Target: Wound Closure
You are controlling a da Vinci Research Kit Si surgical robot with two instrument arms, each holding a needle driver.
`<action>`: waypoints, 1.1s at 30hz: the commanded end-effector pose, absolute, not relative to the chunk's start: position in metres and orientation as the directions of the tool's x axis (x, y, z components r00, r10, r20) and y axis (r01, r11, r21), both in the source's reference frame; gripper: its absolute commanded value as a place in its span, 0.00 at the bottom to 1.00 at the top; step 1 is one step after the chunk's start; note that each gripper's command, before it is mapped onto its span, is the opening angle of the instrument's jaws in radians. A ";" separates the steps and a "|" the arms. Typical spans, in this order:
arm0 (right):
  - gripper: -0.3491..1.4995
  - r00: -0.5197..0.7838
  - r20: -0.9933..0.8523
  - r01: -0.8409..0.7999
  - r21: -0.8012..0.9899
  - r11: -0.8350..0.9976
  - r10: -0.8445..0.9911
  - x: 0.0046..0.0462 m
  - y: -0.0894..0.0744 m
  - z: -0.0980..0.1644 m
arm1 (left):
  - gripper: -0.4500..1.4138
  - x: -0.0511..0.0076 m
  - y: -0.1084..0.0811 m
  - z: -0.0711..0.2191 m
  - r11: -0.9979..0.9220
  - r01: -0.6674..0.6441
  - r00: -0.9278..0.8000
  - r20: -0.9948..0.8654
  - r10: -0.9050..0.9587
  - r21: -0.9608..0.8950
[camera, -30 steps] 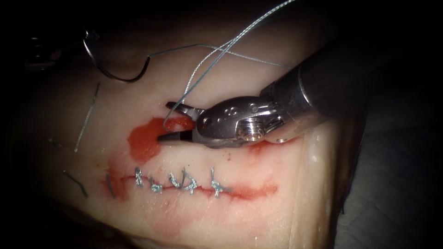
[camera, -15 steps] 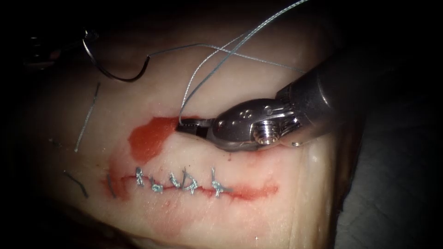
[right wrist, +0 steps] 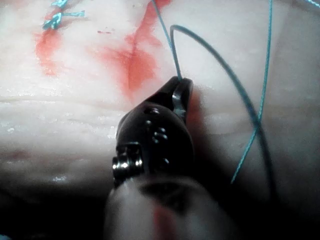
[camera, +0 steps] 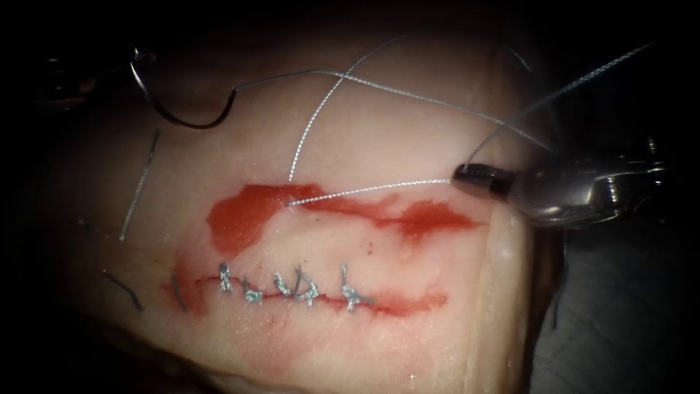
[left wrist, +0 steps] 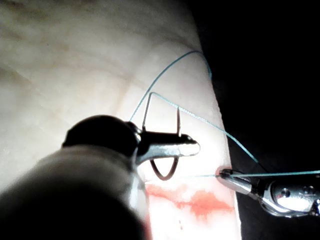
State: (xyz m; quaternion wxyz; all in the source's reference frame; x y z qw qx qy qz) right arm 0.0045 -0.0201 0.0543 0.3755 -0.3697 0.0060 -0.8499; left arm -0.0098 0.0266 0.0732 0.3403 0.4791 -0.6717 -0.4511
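Right tool (camera: 467, 175) has drawn back past the cut's right end, its jaws clamped on the thread (camera: 364, 191).
Left tool (left wrist: 192, 146) grips the needle (camera: 182, 117) near its point, clear above the tissue (camera: 379, 131), up-left of the cut (camera: 306, 292).

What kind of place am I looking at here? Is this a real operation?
Likely a surgical practice bench, not an operation. The tissue is a lit slab with a stitched cut; the right tool is shut on thread, and the left tool holds a curved needle.
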 end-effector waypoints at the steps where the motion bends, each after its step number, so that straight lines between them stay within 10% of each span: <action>1: 0.00 -0.442 0.614 0.661 -0.270 -0.700 -0.654 0.0008 -0.021 0.055 | 0.00 -0.0103 0.027 0.074 0.136 -0.337 -0.310 0.027 -0.950 0.932; 14: 0.00 -0.421 0.530 0.827 -0.108 -0.551 -0.736 -0.0155 -0.022 0.054 | 0.00 -0.0104 0.027 0.074 0.137 -0.335 -0.311 0.028 -0.950 0.932; 24: 0.64 -0.321 0.685 0.789 -0.188 -0.584 -0.654 -0.0061 -0.024 0.052 | 0.00 -0.0105 0.027 0.074 0.138 -0.335 -0.312 0.028 -0.950 0.932; 33: 0.85 -0.210 0.758 0.632 -0.376 -0.677 -0.618 0.0053 -0.026 0.049 | 0.00 -0.0105 0.027 0.074 0.138 -0.336 -0.310 0.029 -0.950 0.931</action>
